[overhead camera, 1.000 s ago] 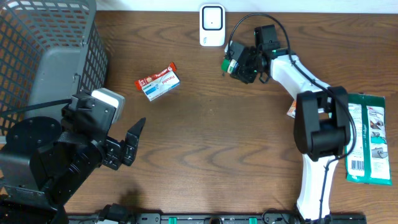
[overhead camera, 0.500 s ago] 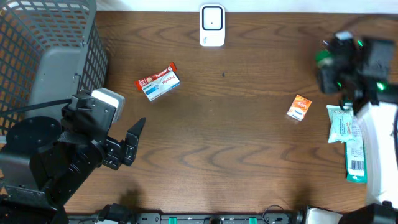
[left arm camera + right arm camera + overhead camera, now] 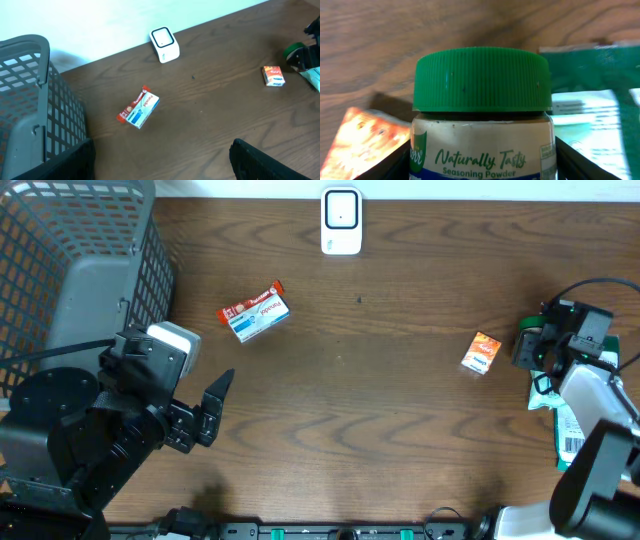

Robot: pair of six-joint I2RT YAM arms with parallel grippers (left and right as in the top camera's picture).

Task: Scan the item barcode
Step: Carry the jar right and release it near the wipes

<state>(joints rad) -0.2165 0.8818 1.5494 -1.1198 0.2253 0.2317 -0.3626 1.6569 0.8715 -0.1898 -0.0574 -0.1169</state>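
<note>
A jar of seasoning powder (image 3: 481, 135) with a green ribbed lid (image 3: 481, 80) fills the right wrist view. My right gripper (image 3: 481, 162) is shut on it, one dark finger (image 3: 395, 162) on each side of the label. From overhead the jar's green lid (image 3: 527, 343) shows at the far right, beside the orange box. No barcode shows on the jar. The white scanner (image 3: 340, 220) stands at the back middle, far from the jar. My left gripper (image 3: 205, 415) is open and empty at the front left, over bare table.
A white and blue box (image 3: 255, 313) lies on a red packet left of centre. A small orange box (image 3: 482, 353) lies just left of the jar. Green packets (image 3: 575, 430) lie under the right arm. A grey wire basket (image 3: 70, 270) fills the back left corner.
The right arm has swung from beside the scanner to the table's right side, carrying the jar, and now sits by the orange box. The left arm has not moved.
</note>
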